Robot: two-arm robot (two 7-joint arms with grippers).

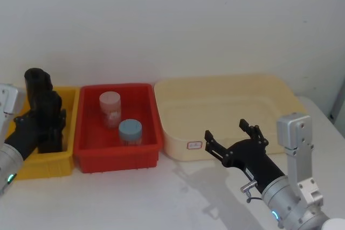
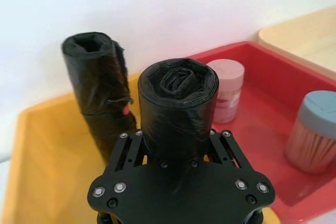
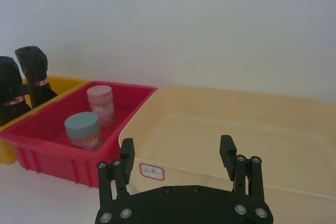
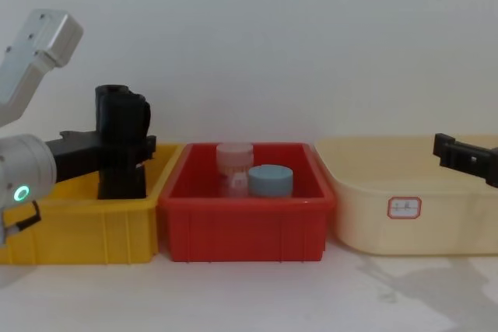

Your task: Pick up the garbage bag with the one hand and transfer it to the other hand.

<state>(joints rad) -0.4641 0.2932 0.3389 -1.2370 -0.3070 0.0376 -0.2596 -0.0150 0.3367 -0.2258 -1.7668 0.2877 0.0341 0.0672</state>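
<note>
Grasping step: L gripper (image 2: 175, 136) seems clamped on garbage bag (image 2: 178, 98); next, lift toward R gripper (image 1: 226, 130), jaws spread, empty.

Nothing can be read: the small red-bordered white sticker (image 4: 405, 207) on the cream plastic tub's (image 4: 362, 227) front wall bears marks too small to make out.

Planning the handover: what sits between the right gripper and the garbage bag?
Head view: the red bin, holding a pink jar and a blue-lidded jar, lies between the right gripper and the garbage bag.
</note>
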